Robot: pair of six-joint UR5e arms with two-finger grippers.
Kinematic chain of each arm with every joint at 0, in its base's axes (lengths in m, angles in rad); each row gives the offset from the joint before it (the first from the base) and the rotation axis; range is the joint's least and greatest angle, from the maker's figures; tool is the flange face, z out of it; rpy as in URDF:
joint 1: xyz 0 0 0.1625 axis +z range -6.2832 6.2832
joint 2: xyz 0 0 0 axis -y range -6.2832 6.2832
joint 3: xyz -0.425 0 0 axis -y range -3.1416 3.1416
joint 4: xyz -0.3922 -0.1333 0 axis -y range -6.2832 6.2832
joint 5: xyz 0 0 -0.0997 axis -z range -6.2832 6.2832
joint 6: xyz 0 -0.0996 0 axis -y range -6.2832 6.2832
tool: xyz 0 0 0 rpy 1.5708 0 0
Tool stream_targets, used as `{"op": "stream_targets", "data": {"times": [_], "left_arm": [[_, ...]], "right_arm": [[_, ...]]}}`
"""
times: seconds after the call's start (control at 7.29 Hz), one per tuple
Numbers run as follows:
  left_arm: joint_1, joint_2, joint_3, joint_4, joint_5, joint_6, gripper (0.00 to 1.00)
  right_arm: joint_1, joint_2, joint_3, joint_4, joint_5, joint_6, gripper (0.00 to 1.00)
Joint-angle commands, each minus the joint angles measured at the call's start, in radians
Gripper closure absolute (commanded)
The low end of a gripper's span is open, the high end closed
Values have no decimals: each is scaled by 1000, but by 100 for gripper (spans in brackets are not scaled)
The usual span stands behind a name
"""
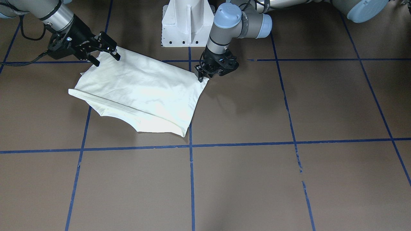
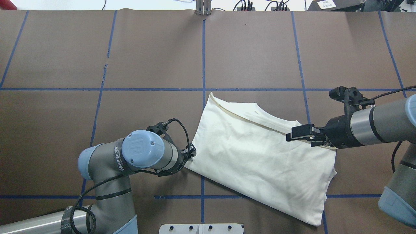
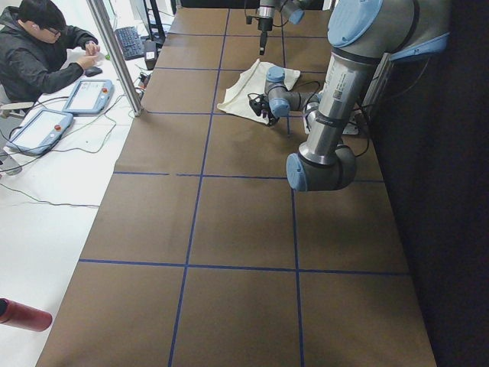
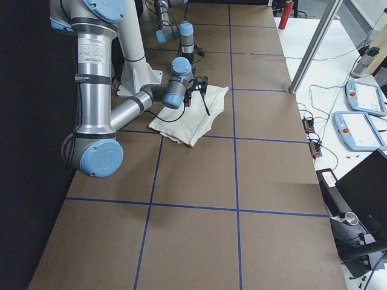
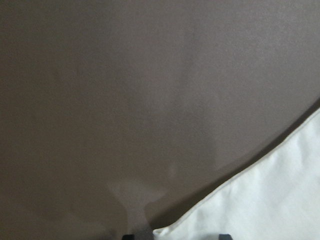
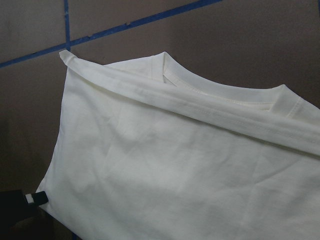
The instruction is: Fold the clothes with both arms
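Note:
The cream shirt [image 1: 138,91] lies folded on the brown table, plain side up; the print is hidden. It also shows in the overhead view [image 2: 260,156]. Its neckline and a folded band show in the right wrist view [image 6: 200,95]. My left gripper [image 1: 203,77] is low at the shirt's corner nearest the pedestal [image 2: 191,152]. In the left wrist view that corner [image 5: 260,200] lies between the two spread fingertips [image 5: 225,236], so the gripper is open. My right gripper [image 1: 107,59] is open, with spread fingers well above the shirt's opposite edge [image 2: 291,135].
The white pedestal base [image 1: 188,24] stands right behind the shirt. Blue tape lines [image 1: 191,179] grid the brown table. An operator [image 3: 38,46] sits at a side desk with control pendants [image 3: 84,95]. A red bottle [image 3: 23,315] lies beside the table.

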Motion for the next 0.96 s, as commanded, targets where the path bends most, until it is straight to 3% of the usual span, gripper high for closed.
{"op": "stream_targets", "data": {"times": [0.0,0.14,0.41,0.82], "left_arm": [[1,-3,9,-3,0,1,80],[0,-3,6,-3,0,7,100],[-2,0,-20,6,-5,14,100],[-113,5,-4,8,-3,129,100]], "right_arm": [[1,0,-1,1,1,0,0],[3,0,0,1,4,0,0],[4,-2,0,1,4,0,0],[12,-2,0,1,3,2,0]]}}
